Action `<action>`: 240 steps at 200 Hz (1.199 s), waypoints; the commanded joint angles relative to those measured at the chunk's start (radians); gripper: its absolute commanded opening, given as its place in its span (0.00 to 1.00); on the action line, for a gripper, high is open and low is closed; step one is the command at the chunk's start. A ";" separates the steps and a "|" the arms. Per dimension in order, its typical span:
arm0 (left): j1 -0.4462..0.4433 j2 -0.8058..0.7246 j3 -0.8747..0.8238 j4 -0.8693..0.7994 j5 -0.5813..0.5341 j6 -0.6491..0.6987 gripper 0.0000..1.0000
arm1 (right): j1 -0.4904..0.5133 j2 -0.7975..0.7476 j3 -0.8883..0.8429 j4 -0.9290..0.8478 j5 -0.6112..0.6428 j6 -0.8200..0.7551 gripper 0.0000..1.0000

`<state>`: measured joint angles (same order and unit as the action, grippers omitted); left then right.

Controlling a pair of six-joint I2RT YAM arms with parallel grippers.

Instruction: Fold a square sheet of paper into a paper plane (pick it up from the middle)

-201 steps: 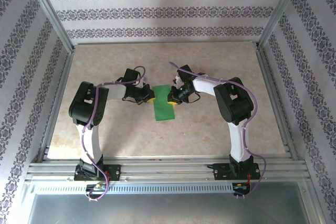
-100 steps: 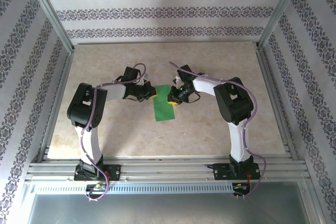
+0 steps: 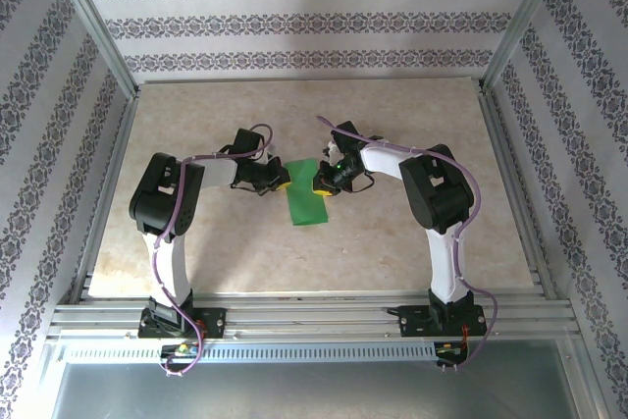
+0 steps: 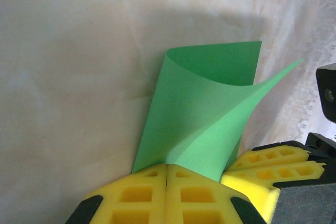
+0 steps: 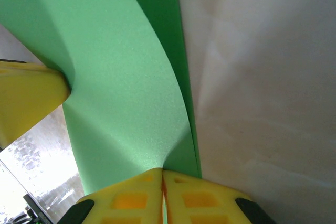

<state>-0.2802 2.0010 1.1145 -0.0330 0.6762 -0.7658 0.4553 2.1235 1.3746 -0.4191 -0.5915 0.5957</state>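
The square sheet of paper (image 3: pixel 306 200) is bright green and hangs curled over itself between the two arms at mid-table, looking like a narrow strip from above. My left gripper (image 3: pixel 282 180) pinches its left edge, and in the left wrist view the yellow pads (image 4: pixel 139 195) are pressed together on the sheet (image 4: pixel 202 114), which rolls away toward the table. My right gripper (image 3: pixel 320 186) holds the opposite edge. Seen from the right wrist, the sheet (image 5: pixel 121 93) runs up out of that gripper's closed yellow pads (image 5: pixel 199 198). The left gripper's yellow finger (image 5: pixel 26 98) shows at that view's left.
The beige marbled tabletop (image 3: pixel 412 115) is bounded by aluminium rails (image 3: pixel 304 316) at the front and patterned walls on the other sides. The right gripper's yellow finger (image 4: pixel 273 169) and black body sit close at the right of the left wrist view.
The left arm's elbow shifted slightly left and came back. The paper and both grips look the same.
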 commanded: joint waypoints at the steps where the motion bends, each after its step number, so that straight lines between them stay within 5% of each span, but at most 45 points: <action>1: 0.017 -0.004 -0.034 -0.068 -0.085 -0.004 0.00 | -0.001 0.112 -0.055 -0.072 0.182 -0.007 0.14; 62: 0.011 -0.080 0.023 -0.010 0.022 0.047 0.00 | -0.001 0.115 -0.055 -0.071 0.179 -0.009 0.13; 240: 0.095 0.086 0.100 0.007 -0.039 0.005 0.00 | -0.003 0.124 -0.059 -0.069 0.176 -0.011 0.13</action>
<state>-0.2127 2.0544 1.1858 -0.0139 0.6804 -0.7704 0.4553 2.1273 1.3746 -0.4095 -0.5964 0.5953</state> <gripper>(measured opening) 0.063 0.136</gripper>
